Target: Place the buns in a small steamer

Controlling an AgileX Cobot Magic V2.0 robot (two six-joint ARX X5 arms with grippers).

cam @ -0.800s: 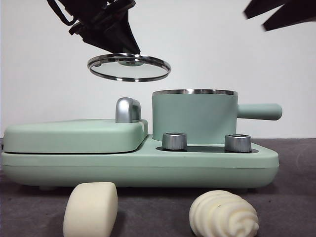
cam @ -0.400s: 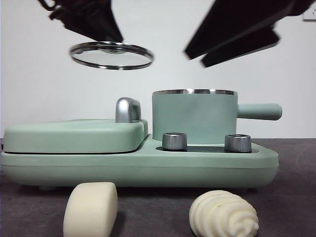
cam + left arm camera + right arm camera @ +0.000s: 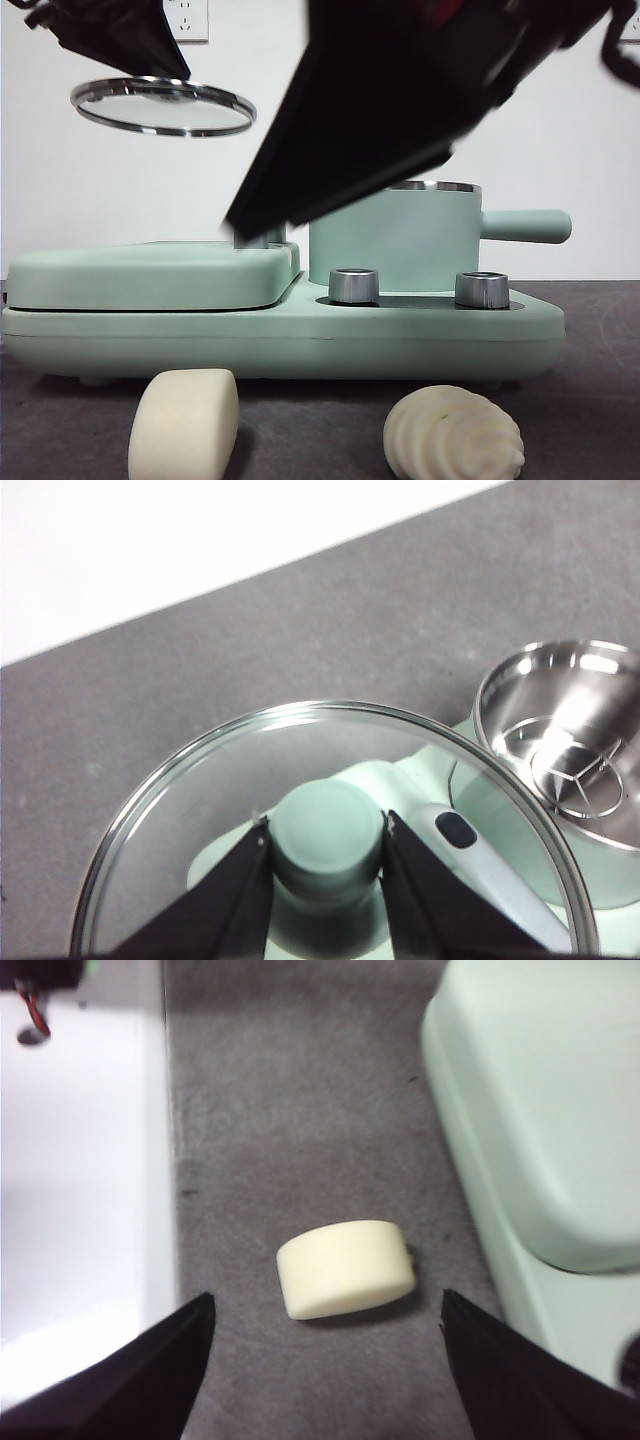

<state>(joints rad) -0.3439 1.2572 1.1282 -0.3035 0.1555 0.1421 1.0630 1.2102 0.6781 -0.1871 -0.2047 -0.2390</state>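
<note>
The smooth block bun and the ridged oval bun lie on the grey table in front of the appliance. The small steamer stands open on the base, and its steel inside shows in the left wrist view. My left gripper is shut on the green knob of the glass lid, holding it high at the left. My right gripper hangs open above the smooth bun, apart from it. The right arm crosses the front view, large and dark.
The flat mint-green griddle lid sits left of the steamer on the same base. Two steel dials stand at the front. The steamer's straight handle points right. A white surface borders the table.
The left gripper has carried the lid further left and a little higher. The right arm has swung down from the upper right and now covers the middle of the front view.
</note>
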